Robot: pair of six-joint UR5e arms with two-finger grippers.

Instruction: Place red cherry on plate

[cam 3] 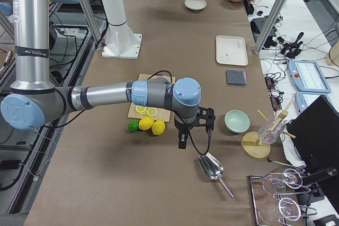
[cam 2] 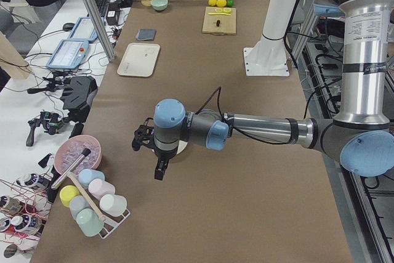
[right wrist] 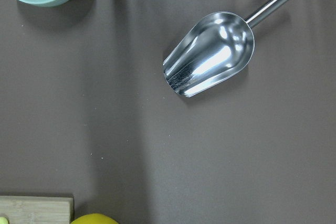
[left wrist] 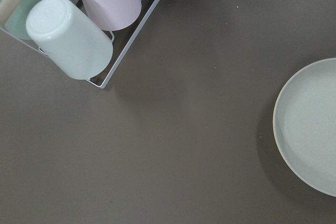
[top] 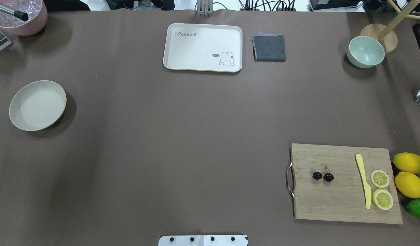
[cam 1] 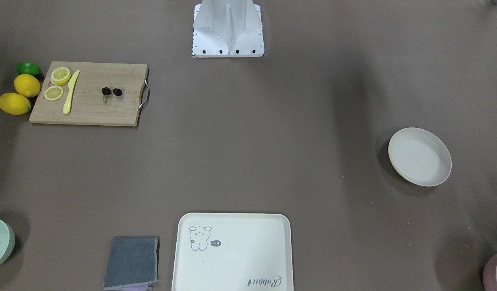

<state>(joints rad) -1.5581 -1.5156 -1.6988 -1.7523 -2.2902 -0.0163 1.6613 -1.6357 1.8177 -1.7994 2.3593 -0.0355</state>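
The red cherry (top: 323, 176) is a pair of tiny dark fruits on a wooden cutting board (top: 343, 205), also seen in the front-facing view (cam 1: 111, 91). The plate (top: 37, 105) is a round cream dish, empty, far across the table on the robot's left (cam 1: 419, 157). My left gripper (cam 2: 159, 169) hangs over the table beside the plate, whose rim (left wrist: 294, 129) shows in the left wrist view. My right gripper (cam 3: 181, 140) hovers past the lemons, away from the cherry. Both grippers show only in the side views, so I cannot tell whether they are open or shut.
On the board lie a yellow knife (top: 363, 181) and two lemon slices (top: 380, 188). Beside it are two lemons (top: 408, 174) and a lime (top: 418, 207). A cream tray (top: 203, 47), grey cloth (top: 269, 47) and green bowl (top: 366, 52) sit at the far edge. A metal scoop (right wrist: 210, 53) and a cup rack (left wrist: 79, 30) lie near the table ends.
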